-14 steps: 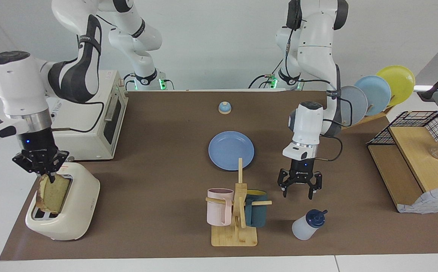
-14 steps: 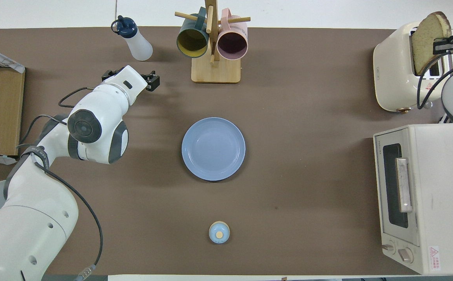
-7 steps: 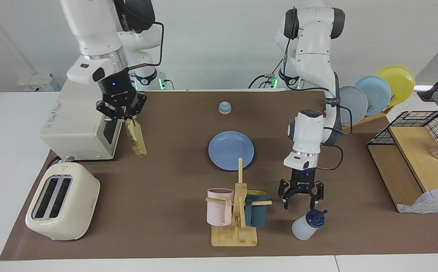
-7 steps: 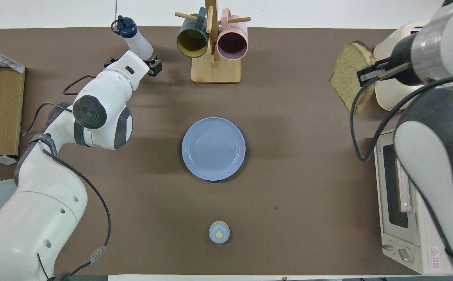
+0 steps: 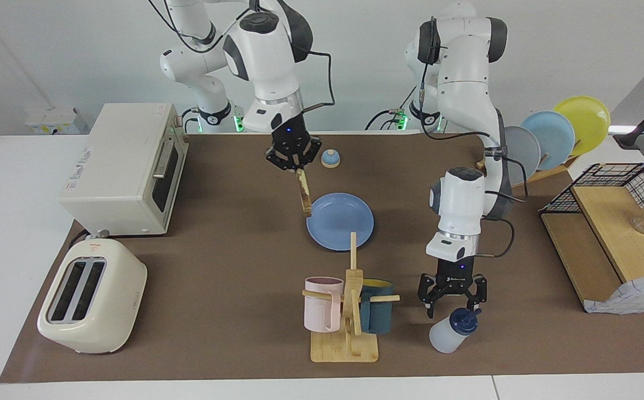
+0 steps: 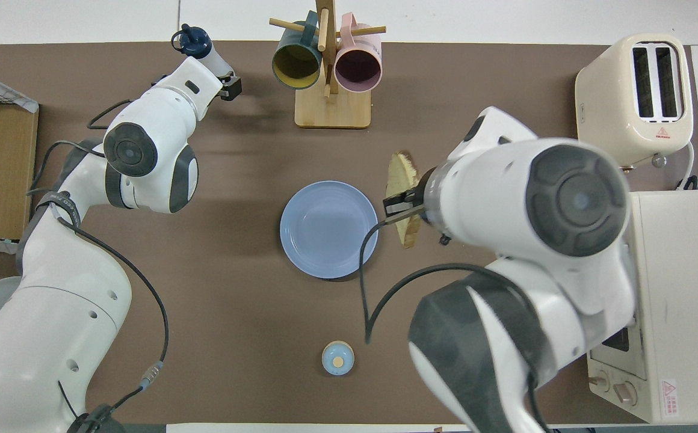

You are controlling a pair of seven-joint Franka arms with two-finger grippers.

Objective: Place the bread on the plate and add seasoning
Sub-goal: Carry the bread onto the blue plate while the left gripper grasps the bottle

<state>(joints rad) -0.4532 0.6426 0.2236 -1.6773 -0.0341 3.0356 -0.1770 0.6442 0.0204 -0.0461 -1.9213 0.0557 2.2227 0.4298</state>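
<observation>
Right gripper (image 5: 295, 165) pinches bread (image 5: 303, 194) on edge, hanging beside plate (image 5: 350, 230) rim. Left gripper (image 5: 453, 303), fingers spread, is beside bottle (image 5: 449, 332).

The 2 arms (image 5: 461, 83) have glossy white shells with dark grey joint bands (black cables looping alongside) and black grippers.

Your bread (image 5: 303, 196), a pale slice with a brown crust, hangs on edge in the air, pinched at its top, its lower end beside the rim of the plate (image 5: 340, 221). You see that round blue plate lying flat and bare mid-table. Your seasoning (image 5: 453, 330), a translucent white squeeze bottle with a navy cap, stands upright beside the mug rack.
</observation>
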